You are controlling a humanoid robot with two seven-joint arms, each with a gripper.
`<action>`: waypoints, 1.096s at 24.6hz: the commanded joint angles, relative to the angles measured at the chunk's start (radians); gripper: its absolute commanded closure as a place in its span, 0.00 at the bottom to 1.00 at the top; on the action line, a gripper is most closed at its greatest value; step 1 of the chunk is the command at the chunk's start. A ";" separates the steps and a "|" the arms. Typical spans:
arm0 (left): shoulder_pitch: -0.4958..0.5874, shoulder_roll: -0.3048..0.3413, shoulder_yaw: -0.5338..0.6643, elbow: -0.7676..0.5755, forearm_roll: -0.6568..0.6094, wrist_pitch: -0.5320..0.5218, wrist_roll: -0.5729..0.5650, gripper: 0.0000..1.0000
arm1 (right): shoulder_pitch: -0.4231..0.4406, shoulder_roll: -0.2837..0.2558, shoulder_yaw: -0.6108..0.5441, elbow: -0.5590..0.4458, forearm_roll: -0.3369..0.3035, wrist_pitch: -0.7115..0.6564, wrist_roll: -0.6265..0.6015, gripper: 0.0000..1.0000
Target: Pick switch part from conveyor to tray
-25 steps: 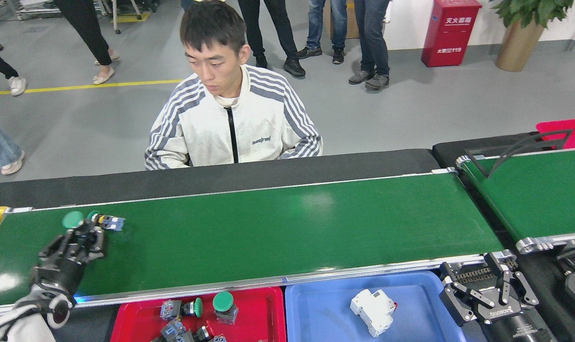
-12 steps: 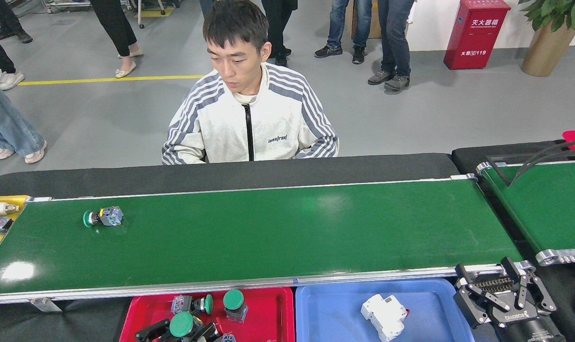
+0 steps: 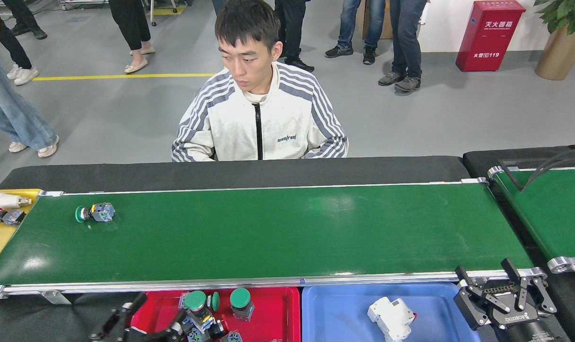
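A single switch part lies on its side on the conveyor, at the left of the frame near the belt's far rail; its long axis runs along the belt, green button cap pointing toward the left edge of the frame and the grey-blue contact block toward the right. At the bottom of the frame the left claw is at the left edge of the red tray, beside green-capped switch parts, and is wide open, holding nothing; the fingers are dark and partly cut off. The right claw sits at the lower right, just beside the blue tray, its fingers spread and holding nothing. A white breaker lies in the blue tray. A person in a striped white jacket sits behind the bench.
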State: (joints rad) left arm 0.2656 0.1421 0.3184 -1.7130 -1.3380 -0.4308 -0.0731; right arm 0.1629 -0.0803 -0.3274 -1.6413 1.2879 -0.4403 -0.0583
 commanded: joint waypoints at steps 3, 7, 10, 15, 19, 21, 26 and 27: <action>-0.014 -0.012 0.068 0.015 0.003 0.018 0.009 0.00 | 0.003 -0.001 -0.007 -0.014 -0.004 0.005 -0.002 0.00; -0.029 -0.009 0.083 0.042 -0.003 0.018 0.013 0.00 | 0.010 -0.001 -0.007 -0.017 -0.004 0.005 0.000 0.00; -0.034 0.001 0.083 0.058 -0.006 0.023 0.064 0.00 | 0.035 0.007 -0.007 -0.037 -0.004 0.048 0.006 0.00; -0.080 0.057 0.087 0.133 -0.006 0.021 0.075 0.00 | 0.053 0.031 0.002 -0.075 0.007 0.196 0.021 0.02; -0.111 0.068 0.096 0.179 -0.006 0.023 0.075 0.00 | 0.055 0.031 0.002 -0.075 0.008 0.198 0.021 0.02; -0.108 0.071 0.120 0.181 -0.006 0.021 0.075 0.00 | 0.055 0.031 0.002 -0.075 0.008 0.198 0.028 0.02; -0.106 0.070 0.156 0.181 -0.003 0.018 0.075 0.00 | 0.056 0.031 0.002 -0.075 0.008 0.199 0.028 0.02; -0.106 0.070 0.157 0.177 -0.001 0.018 0.075 0.00 | 0.056 0.033 0.002 -0.075 0.008 0.199 0.029 0.02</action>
State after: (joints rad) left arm 0.1638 0.1998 0.4674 -1.5241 -1.3420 -0.4065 -0.0066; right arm 0.2224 -0.0485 -0.3236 -1.7020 1.2959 -0.2441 -0.0306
